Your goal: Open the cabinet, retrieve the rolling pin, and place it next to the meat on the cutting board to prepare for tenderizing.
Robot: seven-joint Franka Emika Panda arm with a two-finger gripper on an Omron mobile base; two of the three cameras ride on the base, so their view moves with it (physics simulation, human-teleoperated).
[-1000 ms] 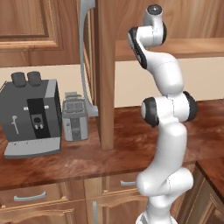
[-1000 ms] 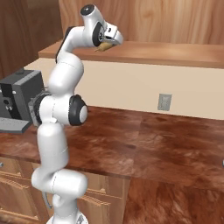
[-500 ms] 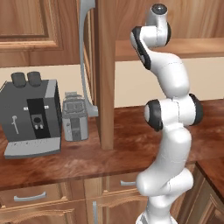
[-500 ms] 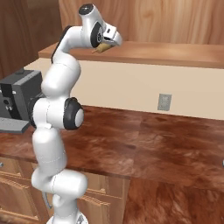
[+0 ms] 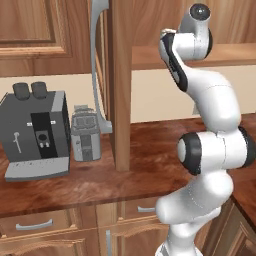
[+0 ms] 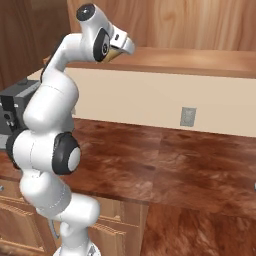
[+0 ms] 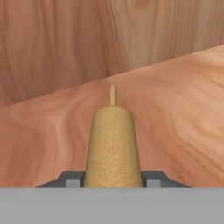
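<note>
Tan wood dominates the hand view: the end effector (image 7: 112,180) has its two fingers clamped on the rolling pin (image 7: 112,146), one on each side, with the pin pointing away over the inner shelf (image 7: 183,100) of the cabinet (image 5: 120,85). Its door is swung wide open above the brown tabletop (image 5: 75,182), near a coffee machine (image 5: 34,131).

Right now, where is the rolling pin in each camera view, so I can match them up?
Hand view: the rolling pin lies bottom centre, between the claw tips, pointing away.
Right base view: its tan end pokes out under the white hand, upper left.
Left base view: the hand is top right, above the shelf.
Shared landmark: the cabinet's wooden shelf.
</note>
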